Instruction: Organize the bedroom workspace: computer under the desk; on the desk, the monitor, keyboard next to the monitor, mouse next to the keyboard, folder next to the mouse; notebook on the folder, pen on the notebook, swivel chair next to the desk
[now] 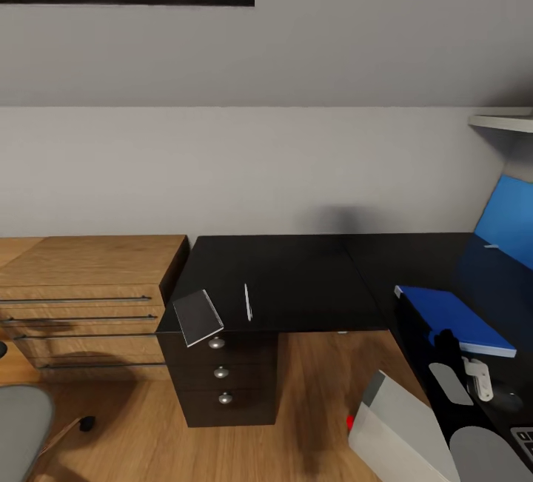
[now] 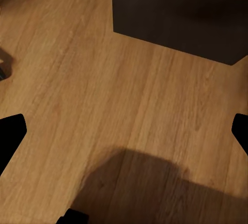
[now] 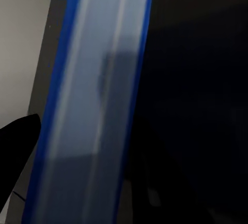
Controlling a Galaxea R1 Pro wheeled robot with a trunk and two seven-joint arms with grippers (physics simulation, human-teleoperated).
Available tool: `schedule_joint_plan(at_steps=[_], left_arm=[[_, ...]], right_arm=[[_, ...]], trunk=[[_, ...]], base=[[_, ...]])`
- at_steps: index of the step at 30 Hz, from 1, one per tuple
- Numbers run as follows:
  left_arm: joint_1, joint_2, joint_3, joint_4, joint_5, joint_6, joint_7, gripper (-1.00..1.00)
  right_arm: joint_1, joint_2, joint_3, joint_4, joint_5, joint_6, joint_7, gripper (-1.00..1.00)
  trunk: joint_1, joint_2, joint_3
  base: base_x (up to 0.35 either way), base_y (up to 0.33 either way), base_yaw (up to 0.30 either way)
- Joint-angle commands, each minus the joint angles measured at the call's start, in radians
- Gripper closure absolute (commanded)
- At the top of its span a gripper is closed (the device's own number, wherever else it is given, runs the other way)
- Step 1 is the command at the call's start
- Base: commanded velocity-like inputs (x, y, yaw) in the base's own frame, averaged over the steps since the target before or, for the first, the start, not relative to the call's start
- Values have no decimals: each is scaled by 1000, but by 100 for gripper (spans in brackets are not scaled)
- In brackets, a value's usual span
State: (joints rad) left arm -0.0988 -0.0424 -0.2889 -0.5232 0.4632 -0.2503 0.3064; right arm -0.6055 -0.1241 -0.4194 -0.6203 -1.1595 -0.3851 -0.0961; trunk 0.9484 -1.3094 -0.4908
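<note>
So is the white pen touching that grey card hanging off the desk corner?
Apart. In the head view, the pen lies on the desk, with a bare black strip between it and the grey card.

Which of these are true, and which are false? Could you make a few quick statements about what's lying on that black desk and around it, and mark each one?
1. A thin white pen lies on the black desk. True.
2. The drawer unit under the desk has square red handles. False: its three knobs are round and silver.
3. A blue flat item rests on the right part of the desk. True.
4. The light-wood cabinet stands to the right of the desk. False: it stands to its left.
5. The floor is wooden. True.
</note>
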Motion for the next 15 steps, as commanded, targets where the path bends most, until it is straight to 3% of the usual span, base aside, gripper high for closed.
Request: schedule_joint_plan(at_steps=[1, 4, 5, 15], left_arm=[[-1, 1, -8, 0, 10, -6, 7, -100], [-1, 1, -9, 0, 11, -6, 7, -100], [-1, 1, -8, 0, 11, -6, 7, -100], [-1, 1, -7, 0, 11, -4, 6, -100]], right_arm=[[0, -1, 2, -1, -6, -3, -3, 100], [0, -2, 2, -1, -5, -3, -4, 100], [0, -2, 2, -1, -4, -3, -4, -100], [0, -1, 3, -1, -2, -3, -2, -100]], trunk=[[0, -1, -1], [0, -1, -1], [0, -1, -1], [0, -1, -1]], base=[[0, 0, 0], [0, 0, 0], [0, 0, 0], [0, 0, 0]])
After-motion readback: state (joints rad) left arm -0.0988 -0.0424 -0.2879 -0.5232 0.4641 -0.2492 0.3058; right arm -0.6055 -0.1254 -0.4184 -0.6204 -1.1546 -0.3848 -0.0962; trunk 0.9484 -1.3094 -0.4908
